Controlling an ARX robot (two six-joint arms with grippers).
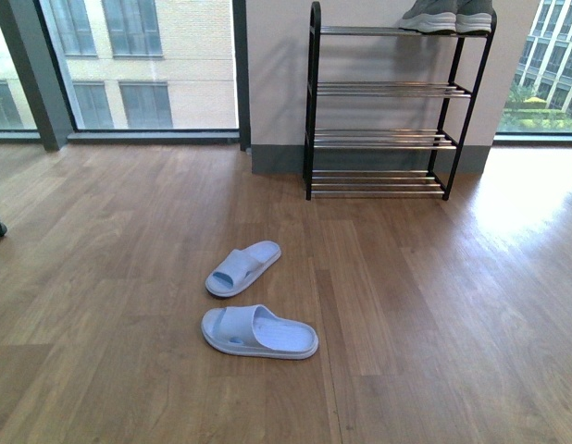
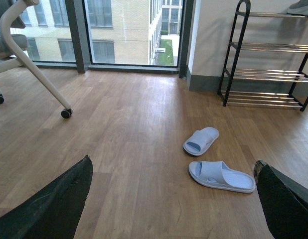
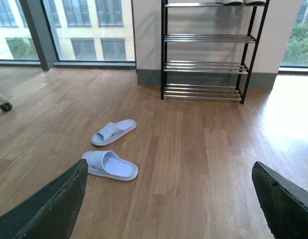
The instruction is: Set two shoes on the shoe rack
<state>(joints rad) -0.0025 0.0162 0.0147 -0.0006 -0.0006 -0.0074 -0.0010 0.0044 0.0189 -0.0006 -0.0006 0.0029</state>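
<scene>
Wood flooring stretches to the shoe rack [image 1: 397, 111] by the wall. Grey sneakers [image 1: 448, 17] already sit on its top shelf; both blue slippers [image 1: 258, 331] lie well short of the shoe rack. My two pincers gape, empty.

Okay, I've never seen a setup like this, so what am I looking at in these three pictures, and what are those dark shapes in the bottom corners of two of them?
This is a two-armed robot seen through three cameras. One picture comes from its body, looking forward at a wooden floor. The other two come from cameras on its wrists, and the dark shapes are each gripper's fingers: the left gripper and the right gripper. Both are open and hold nothing. On the floor lie two light-blue slippers, the nearer slipper and the farther slipper. Against the wall stands a black shoe rack with chrome shelves. A pair of grey sneakers already sits on its top shelf; the lower shelves are bare.
</scene>
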